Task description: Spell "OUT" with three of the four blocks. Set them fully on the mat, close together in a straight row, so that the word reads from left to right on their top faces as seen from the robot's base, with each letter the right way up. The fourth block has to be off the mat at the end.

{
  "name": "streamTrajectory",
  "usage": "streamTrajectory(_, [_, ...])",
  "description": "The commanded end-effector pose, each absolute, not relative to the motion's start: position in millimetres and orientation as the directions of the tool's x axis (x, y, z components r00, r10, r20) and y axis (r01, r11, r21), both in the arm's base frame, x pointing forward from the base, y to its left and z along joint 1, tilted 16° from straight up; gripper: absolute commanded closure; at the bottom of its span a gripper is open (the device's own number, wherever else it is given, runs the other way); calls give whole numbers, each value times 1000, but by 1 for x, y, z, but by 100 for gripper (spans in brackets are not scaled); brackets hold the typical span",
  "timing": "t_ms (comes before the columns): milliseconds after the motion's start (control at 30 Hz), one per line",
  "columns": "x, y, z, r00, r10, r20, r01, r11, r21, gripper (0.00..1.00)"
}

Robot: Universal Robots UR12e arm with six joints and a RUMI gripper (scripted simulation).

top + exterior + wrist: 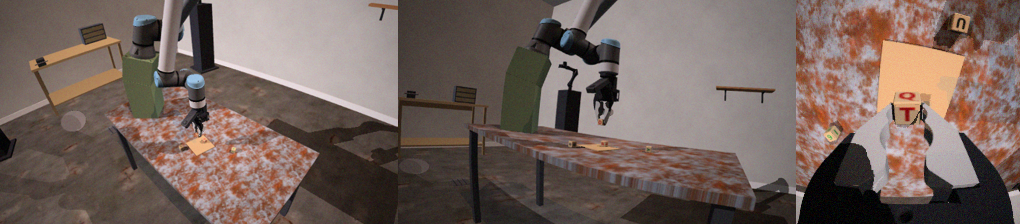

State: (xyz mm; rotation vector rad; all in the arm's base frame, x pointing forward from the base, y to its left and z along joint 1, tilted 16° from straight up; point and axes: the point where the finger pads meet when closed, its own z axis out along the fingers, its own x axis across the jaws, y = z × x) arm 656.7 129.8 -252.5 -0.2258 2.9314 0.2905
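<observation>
My gripper (601, 121) hangs above the table over the far edge of the tan mat (200, 145). It is shut on a wooden block (907, 107) that shows a red T on the face toward the wrist camera and a red round letter on the face above it. The held block (601, 122) is well clear of the table. One block (203, 140) (604, 143) sits on the mat near its far corner. A block with a dark U (960, 23) (183, 148) lies just off the mat. A block with a green letter (233, 150) lies off the mat on the other side (832, 133).
The green robot base (141, 85) stands at the table's far corner. The rust-patterned table (214, 155) stretches wide toward the near edge. A wooden shelf unit (74, 68) and a black stand (202, 37) are on the floor behind, away from the table.
</observation>
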Motion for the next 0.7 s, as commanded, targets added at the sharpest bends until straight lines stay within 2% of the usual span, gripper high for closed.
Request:
streamTrajectory(0, [655, 126, -253, -938, -265, -222, -302, 941, 153, 95])
streamTrajectory(667, [653, 119, -256, -736, -623, -265, -655, 754, 51, 95])
